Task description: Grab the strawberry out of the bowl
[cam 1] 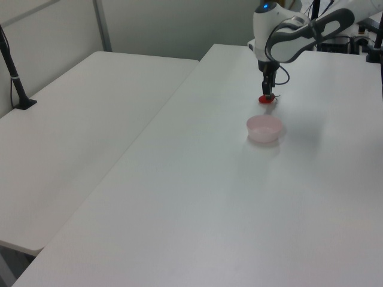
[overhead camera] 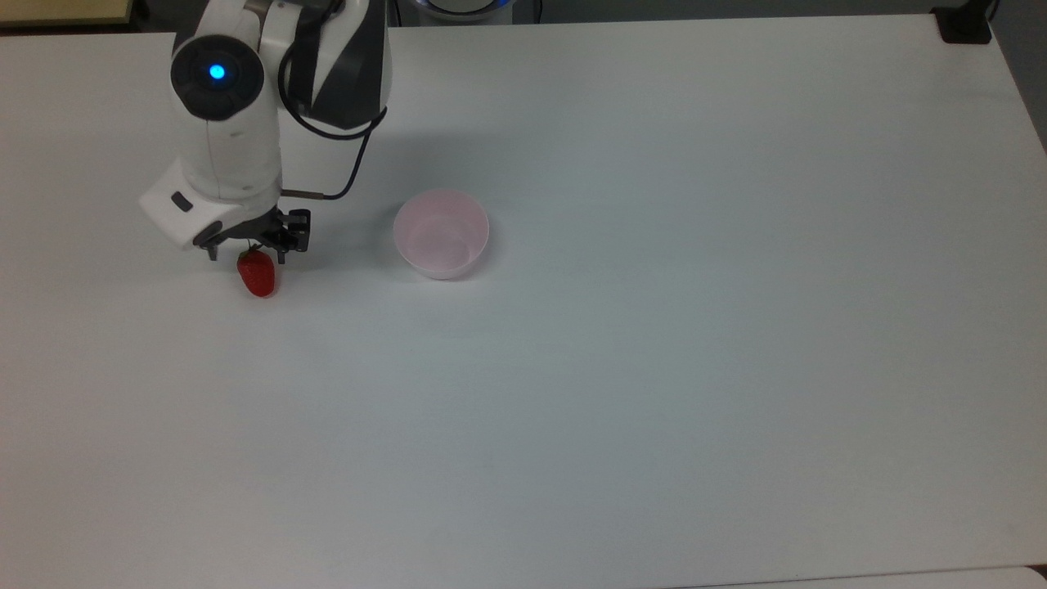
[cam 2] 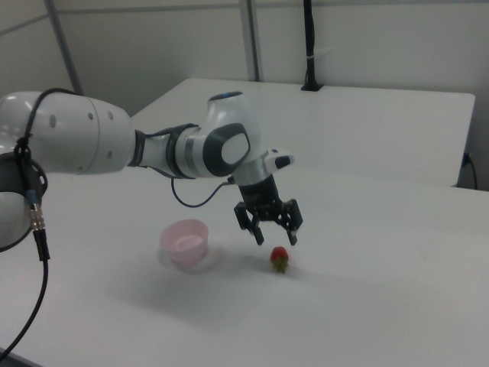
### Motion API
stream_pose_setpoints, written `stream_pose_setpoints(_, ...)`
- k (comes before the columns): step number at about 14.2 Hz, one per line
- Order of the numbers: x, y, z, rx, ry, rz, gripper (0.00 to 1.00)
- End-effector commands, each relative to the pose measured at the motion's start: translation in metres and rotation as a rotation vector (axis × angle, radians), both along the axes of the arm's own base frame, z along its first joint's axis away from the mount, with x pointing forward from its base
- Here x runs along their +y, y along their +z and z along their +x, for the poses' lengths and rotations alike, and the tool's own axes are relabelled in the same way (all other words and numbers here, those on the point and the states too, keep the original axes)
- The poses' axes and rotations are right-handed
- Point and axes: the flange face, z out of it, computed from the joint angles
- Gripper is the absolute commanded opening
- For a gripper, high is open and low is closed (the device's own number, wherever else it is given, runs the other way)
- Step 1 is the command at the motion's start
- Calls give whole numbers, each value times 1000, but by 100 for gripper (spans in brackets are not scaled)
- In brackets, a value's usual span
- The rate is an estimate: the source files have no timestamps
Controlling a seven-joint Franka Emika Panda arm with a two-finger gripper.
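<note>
The red strawberry (overhead camera: 258, 274) lies on the white table to the top view's left of the pale pink bowl (overhead camera: 442, 237), well apart from it. The bowl holds nothing. My gripper (overhead camera: 248, 249) hangs just above the strawberry's stem end, open, with its fingers spread to either side. The right view has the strawberry (cam 2: 280, 260) on the table under the open gripper (cam 2: 276, 238), with the bowl (cam 2: 183, 241) at its left. The left view puts the strawberry (cam 1: 266, 100) below the gripper (cam 1: 267, 92), beyond the bowl (cam 1: 264, 128).
A black clamp (overhead camera: 963, 24) sits on the table's corner at the top view's upper right. A second white table (cam 1: 72, 119) adjoins at the left view's left, with a black post (cam 1: 15, 72) on it. The arm's black cable (overhead camera: 352, 164) loops beside the wrist.
</note>
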Motion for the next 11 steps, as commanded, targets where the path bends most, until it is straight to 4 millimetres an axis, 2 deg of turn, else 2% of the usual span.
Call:
stream_pose_setpoints(1, 27, 74, -15, -42, -37, -12, 100)
stream_pose_setpoints(2, 60, 97, -18, -55, -77, 6, 100)
stream_pose_setpoints(4, 110, 137, -29, -103, -214, 102, 100)
stream_pose_setpoints(9, 167, 190, -59, -90, -260, 166, 100)
stream_pose_setpoints(11, 174, 205, -75, -66, -245, 164, 100)
